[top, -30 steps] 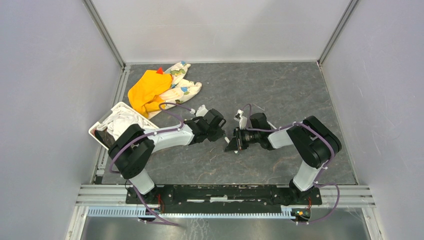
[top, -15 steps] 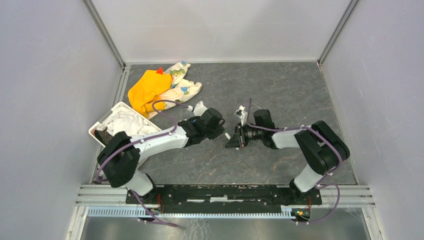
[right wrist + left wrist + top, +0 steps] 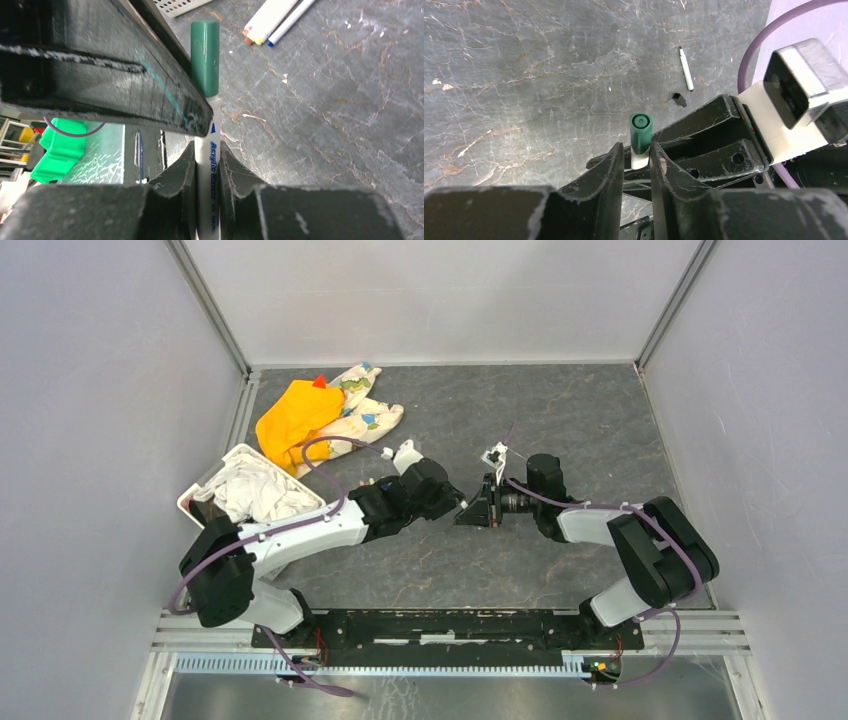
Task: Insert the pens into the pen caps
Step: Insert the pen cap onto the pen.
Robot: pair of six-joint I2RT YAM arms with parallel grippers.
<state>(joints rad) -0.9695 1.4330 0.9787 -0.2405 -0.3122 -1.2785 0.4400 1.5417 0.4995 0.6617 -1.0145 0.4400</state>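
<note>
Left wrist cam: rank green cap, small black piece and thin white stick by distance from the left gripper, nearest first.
1. Green cap: on the pen, between the left gripper fingers.
2. Small black piece: on the table, up and right.
3. Thin white stick: farther still, beyond the black piece.

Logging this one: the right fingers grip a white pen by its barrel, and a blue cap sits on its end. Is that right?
Not quite. The cap is dark green, not blue; the right wrist view shows it plainly. The rest stands: the right fingers grip the white pen by its barrel, and the cap sits on its end.
</note>
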